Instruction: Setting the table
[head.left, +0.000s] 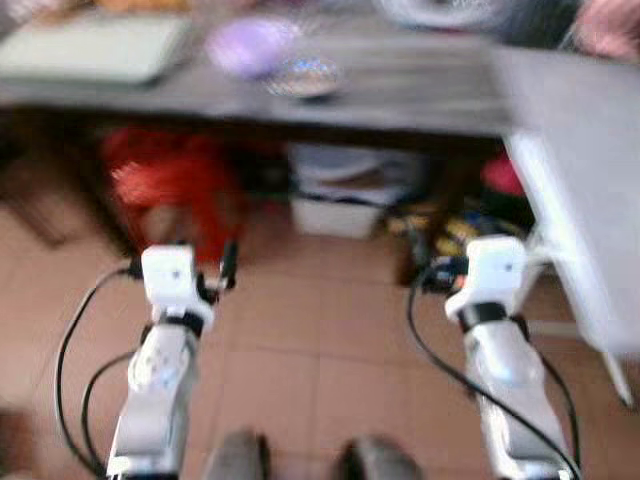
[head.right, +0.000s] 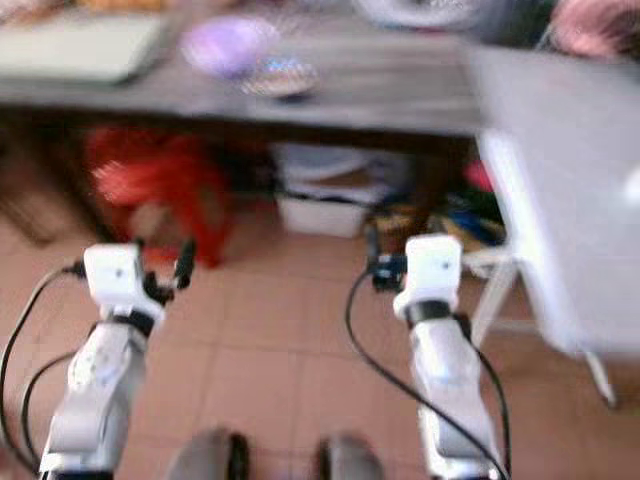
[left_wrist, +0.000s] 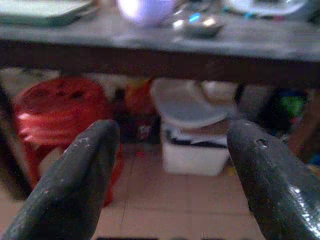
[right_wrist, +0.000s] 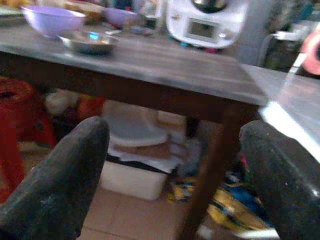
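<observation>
A dark wooden table (head.left: 420, 95) stands in front of me, and the picture is blurred. On it sit a purple bowl (head.left: 250, 45), a shallow metal bowl (head.left: 305, 77) next to it, and a pale green tray (head.left: 95, 50) at the far left. My left gripper (left_wrist: 170, 165) is held in front of the table, about level with its top, open with nothing between the fingers (left_wrist: 75, 175). A little higher, my right gripper (right_wrist: 175, 175) is also open and empty. Both arms reach forward over the tiled floor, well short of the bowls.
Under the table are a red plastic stool (head.left: 170, 180), a white lidded bin (head.left: 345, 200) and colourful clutter (right_wrist: 235, 200). A pale white table (head.left: 590, 180) juts in at the right. A white kitchen appliance (right_wrist: 207, 22) stands at the table's back. My feet (head.left: 300, 460) are on tiles.
</observation>
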